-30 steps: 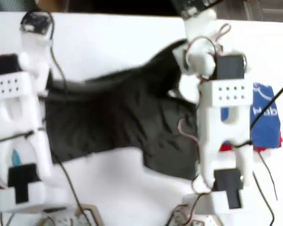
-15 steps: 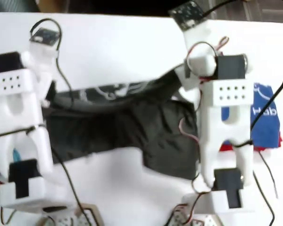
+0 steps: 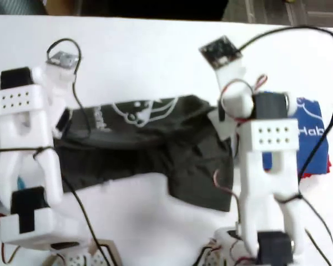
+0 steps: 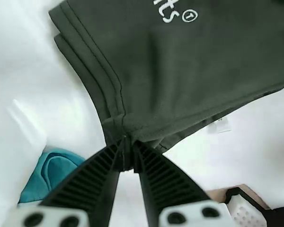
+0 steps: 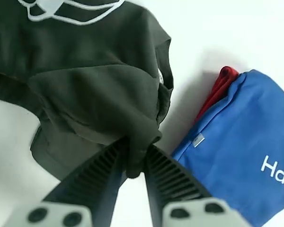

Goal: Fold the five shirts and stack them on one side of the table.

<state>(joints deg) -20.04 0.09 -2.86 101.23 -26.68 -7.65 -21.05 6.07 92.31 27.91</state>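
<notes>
Folded over toward the arm bases since a second ago, the dark shirt (image 3: 155,149) lies mid-worktop (image 3: 127,61) with its white print now turned up. The left gripper (image 4: 125,151) pinches its hem at one end. The right gripper (image 5: 135,156) clamps a bunched corner at the other, beside the blue shirt (image 5: 241,142) stacked on the red shirt (image 5: 223,80). This fold looks nearly laid.

A robotics lab: two wired arms (image 3: 266,160) at a white table (image 3: 144,55).
</notes>
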